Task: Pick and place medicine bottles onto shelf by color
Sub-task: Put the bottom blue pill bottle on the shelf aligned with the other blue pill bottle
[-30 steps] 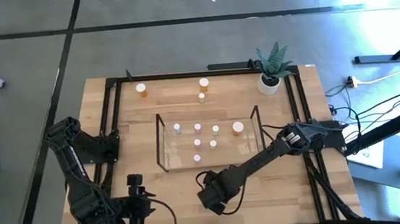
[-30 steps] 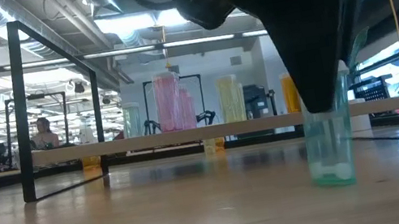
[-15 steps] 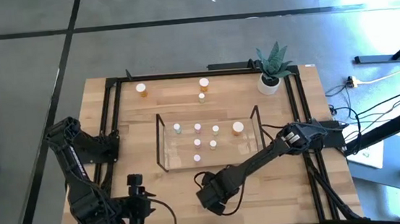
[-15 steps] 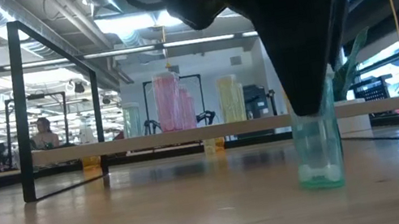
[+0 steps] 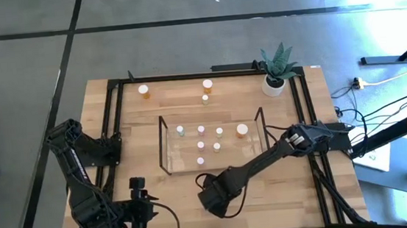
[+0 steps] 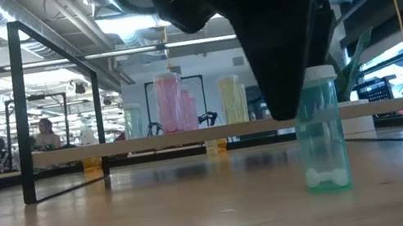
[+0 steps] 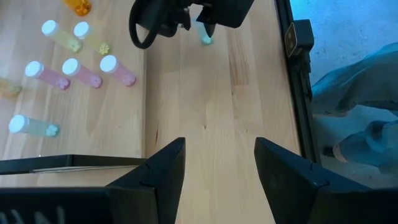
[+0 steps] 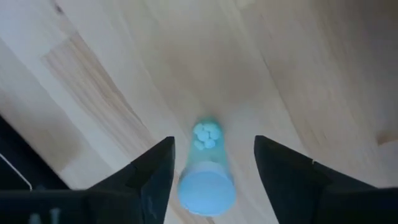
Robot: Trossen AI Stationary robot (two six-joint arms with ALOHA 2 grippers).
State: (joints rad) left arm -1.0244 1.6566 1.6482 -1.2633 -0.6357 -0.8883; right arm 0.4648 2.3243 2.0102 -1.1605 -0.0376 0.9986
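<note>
A greenish medicine bottle [image 6: 323,141] with a white cap [image 8: 206,190] stands upright on its base on the bare wood near the table's front edge. My right gripper [image 8: 211,163] points down over it, open, with one finger on each side of the bottle. The clear shelf [image 5: 163,143] lies mid-table, with several small bottles standing on it. An orange bottle [image 5: 144,91] and two more [image 5: 207,85] stand on the wood beyond the shelf. My left gripper [image 7: 217,162] waits open at the near left, holding nothing.
A potted plant [image 5: 277,67] stands at the far right corner. Black frame rails [image 5: 115,122] run along the table's sides. Bare wood lies between the shelf's near side and the front edge, around the greenish bottle.
My right gripper has opened and let go of the greenish bottle. The fingers, which covered the bottle's top, now stand apart beside it. The bottle stands on the table with its cap showing.
</note>
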